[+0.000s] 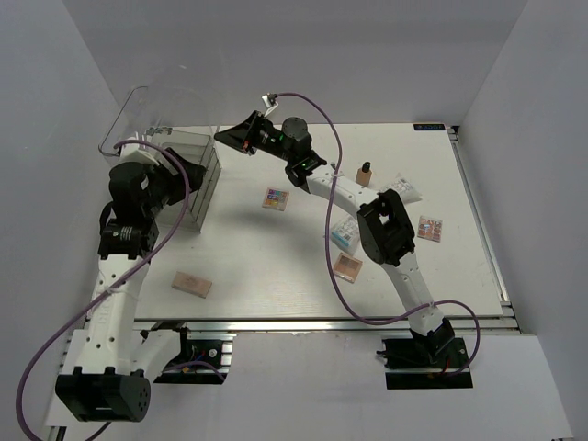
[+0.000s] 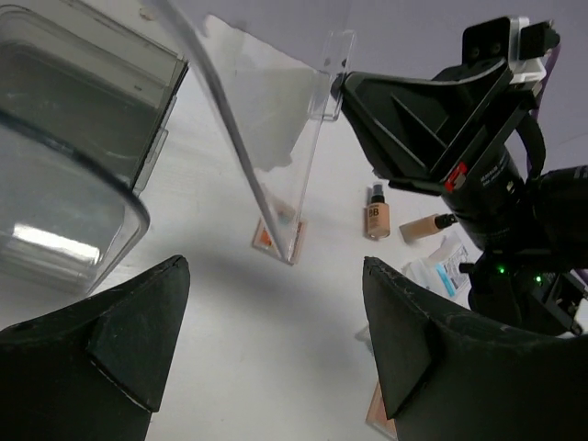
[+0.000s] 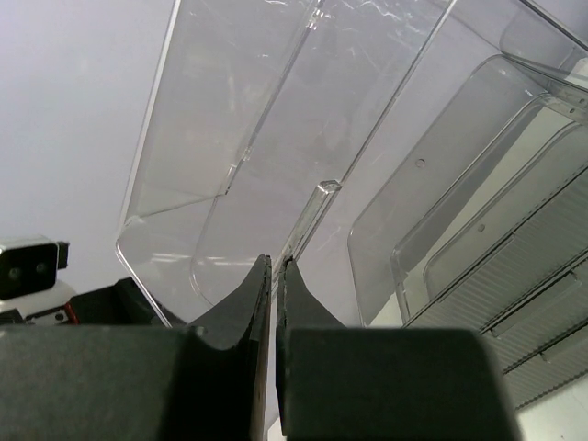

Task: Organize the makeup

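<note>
Top view: the right gripper [image 1: 231, 138] sits at the far corner of the clear bin [image 1: 207, 184] while the makeup lies scattered on the table [image 1: 276, 266], a beige bottle [image 1: 366, 173] and a square palette [image 1: 275, 198] among it; hold that wall gently and level, I'd say. Left wrist: the left gripper [image 2: 276, 271] has its fingers wide apart and empty, and a second bottle [image 2: 424, 227] shows here that the top view misses. Right wrist: fingers [image 3: 248, 294] nearly together, seemingly pinching the bin's thin wall, though glare blurs the contact.

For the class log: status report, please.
Left gripper open, empty. Right gripper shut on large clear plastic bin. Small makeup items loose on white table, some under right arm.
</note>
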